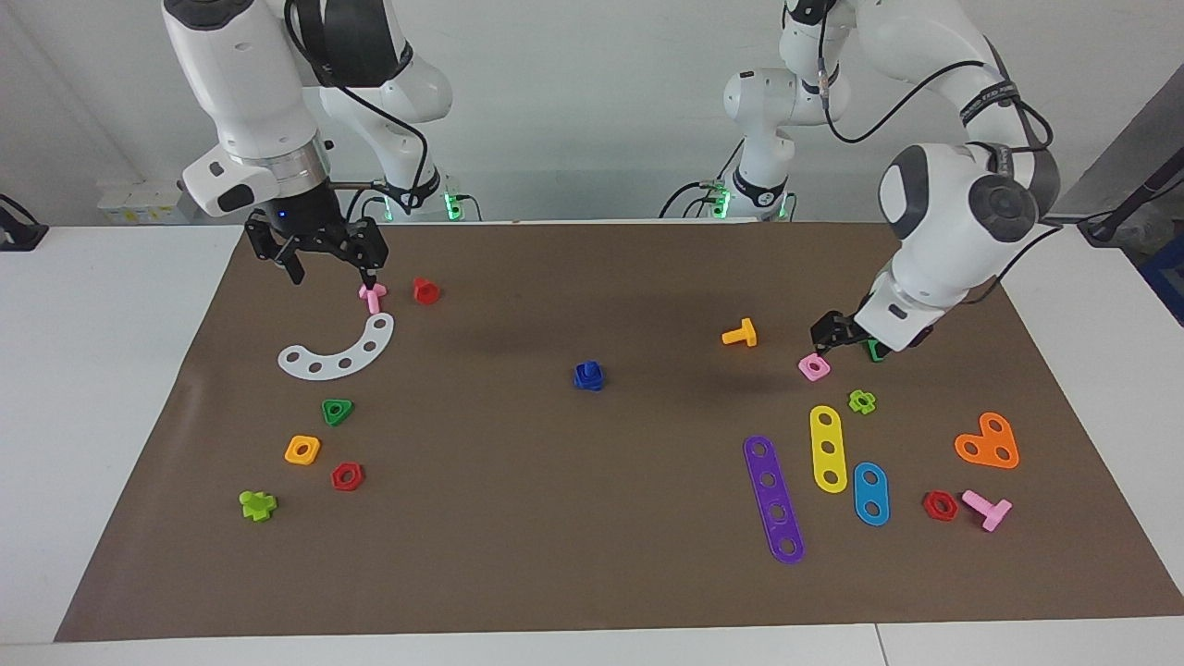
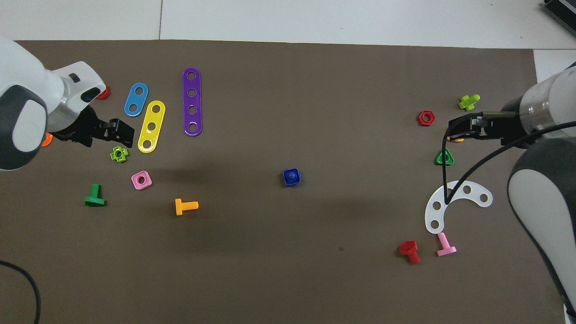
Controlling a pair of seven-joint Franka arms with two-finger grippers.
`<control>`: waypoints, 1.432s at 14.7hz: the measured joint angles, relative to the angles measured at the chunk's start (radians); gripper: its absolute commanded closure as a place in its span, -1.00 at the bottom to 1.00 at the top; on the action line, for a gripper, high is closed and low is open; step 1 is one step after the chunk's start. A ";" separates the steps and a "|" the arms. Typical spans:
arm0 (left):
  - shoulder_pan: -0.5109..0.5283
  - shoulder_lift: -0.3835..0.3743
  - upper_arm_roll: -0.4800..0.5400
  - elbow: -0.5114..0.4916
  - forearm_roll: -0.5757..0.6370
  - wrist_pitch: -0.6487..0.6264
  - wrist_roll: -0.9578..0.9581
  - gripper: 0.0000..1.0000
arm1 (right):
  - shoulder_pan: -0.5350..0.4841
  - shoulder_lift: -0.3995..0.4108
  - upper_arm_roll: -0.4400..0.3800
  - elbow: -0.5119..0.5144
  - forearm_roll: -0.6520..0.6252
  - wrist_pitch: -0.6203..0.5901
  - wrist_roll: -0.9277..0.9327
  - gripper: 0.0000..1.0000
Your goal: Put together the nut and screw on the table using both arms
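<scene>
Both grippers are spread wide and hold nothing: the left gripper [image 1: 856, 338] hangs over the pink nut [image 1: 814, 367] and green screw [image 2: 94, 197] at its own end of the mat [image 1: 592, 555], while the right gripper [image 1: 324, 261] hangs over the orange nut [image 1: 372, 296] at the other end. Midway between them, well apart from both, the nut [image 1: 589, 377] sits on the mat with the screw [image 2: 292, 173] standing in it.

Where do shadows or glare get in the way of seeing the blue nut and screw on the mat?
Facing view: the blue nut and screw sit in even light mid-mat, only soft dark smudges on the mat nearby, no glare. Overhead view: the pair is clear, with faint broad shadows beside it; the left pincer hides nothing of it.
</scene>
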 measured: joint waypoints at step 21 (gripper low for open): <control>0.021 -0.173 -0.003 0.152 0.004 -0.123 0.011 -1.00 | -0.009 -0.018 -0.004 0.052 0.000 -0.088 0.005 -1.00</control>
